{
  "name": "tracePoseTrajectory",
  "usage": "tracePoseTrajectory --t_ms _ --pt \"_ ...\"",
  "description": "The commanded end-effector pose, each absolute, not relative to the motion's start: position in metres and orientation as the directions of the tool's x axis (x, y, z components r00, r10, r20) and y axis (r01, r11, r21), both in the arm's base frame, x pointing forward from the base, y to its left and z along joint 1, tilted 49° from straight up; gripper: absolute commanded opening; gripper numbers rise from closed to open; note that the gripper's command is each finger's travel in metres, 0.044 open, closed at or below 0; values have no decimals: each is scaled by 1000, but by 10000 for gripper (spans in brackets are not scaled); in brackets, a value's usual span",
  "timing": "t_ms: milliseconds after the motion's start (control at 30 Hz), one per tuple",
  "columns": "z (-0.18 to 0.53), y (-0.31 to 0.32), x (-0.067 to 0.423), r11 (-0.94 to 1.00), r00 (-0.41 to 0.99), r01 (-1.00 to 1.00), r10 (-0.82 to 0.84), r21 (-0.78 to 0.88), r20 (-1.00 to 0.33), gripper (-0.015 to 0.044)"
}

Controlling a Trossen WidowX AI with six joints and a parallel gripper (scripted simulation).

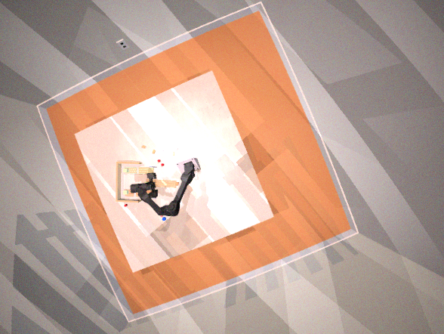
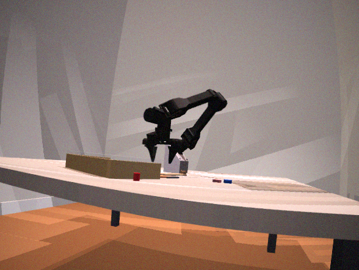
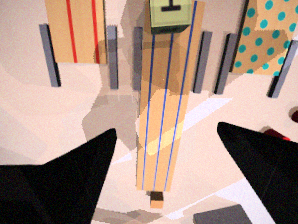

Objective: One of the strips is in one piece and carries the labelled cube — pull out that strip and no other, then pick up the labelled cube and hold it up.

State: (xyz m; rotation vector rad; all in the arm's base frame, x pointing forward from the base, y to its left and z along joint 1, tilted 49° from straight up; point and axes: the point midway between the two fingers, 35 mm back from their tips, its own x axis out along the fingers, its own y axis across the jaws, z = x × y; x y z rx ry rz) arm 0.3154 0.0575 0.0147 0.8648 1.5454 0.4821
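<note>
Claw [image 3: 165, 137] is wide open, holding nothing, hovering over the blue-lined strip [image 3: 162, 115]. The labelled cube [image 3: 170, 13] sits at its far end. I'd go forward, centre, then drop straight down.

We see arm [image 2: 186, 113] bent over bench [image 2: 189, 198] | jaws wide apart above tan box [image 2: 113, 166] | red block [image 2: 136, 176] near box's front.
</note>
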Motion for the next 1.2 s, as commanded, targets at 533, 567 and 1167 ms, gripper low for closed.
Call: tracePoseTrajectory --t_ms 533,567,1167 --pt "7 34 385 639 25 235 749 732 -662 440" --pt "6 32 389 639 25 235 749 732 -662 440" --pt "-7 37 408 640 26 235 748 732 -663 250"
